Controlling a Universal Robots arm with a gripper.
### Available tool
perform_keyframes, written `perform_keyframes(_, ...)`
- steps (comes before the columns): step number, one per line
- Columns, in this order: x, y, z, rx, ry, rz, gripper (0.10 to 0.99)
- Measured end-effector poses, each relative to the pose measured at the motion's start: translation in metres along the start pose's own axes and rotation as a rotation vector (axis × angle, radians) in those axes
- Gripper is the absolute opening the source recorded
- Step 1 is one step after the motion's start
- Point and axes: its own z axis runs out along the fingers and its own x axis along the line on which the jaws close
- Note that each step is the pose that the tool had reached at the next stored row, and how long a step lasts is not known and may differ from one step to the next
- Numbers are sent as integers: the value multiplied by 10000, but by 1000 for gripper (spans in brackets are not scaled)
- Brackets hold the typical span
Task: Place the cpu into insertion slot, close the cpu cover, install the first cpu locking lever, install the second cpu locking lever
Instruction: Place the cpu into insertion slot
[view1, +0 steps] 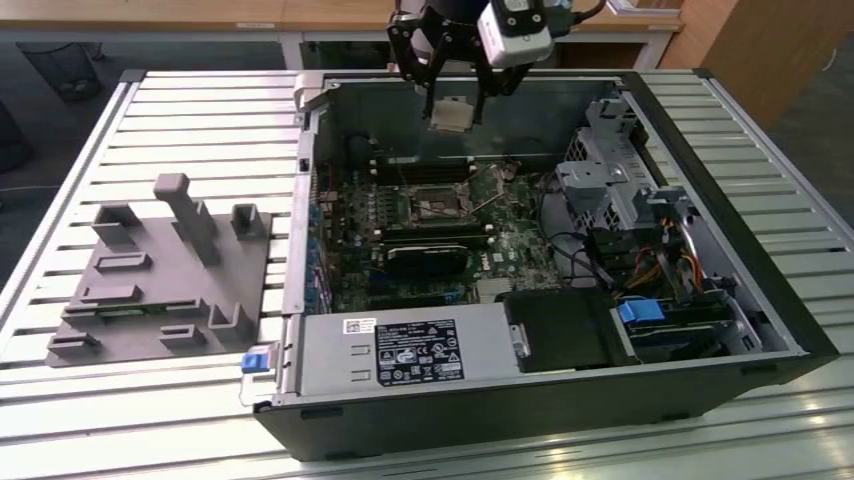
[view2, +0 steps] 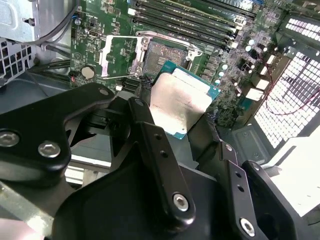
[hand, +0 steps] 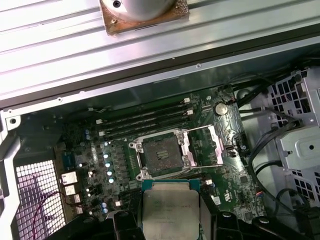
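The black end effector (view1: 453, 104) pinches the flat square cpu (view2: 180, 100), silvery-grey metal on top, by its edges and hovers above the open black computer case (view1: 534, 420). On the green circuit board (hand: 235, 175) below, the square insertion slot (hand: 159, 154) lies bare, with the thin silver cpu cover (hand: 205, 146) swung open beside it.

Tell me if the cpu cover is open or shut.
Open: in the first wrist view the cpu cover sits swung aside beside the bare insertion slot, while the gripper holds the cpu clear of it.
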Motion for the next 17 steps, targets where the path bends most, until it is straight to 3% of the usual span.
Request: perform_keyframes(17,0,0,2,-14,-64,712,541)
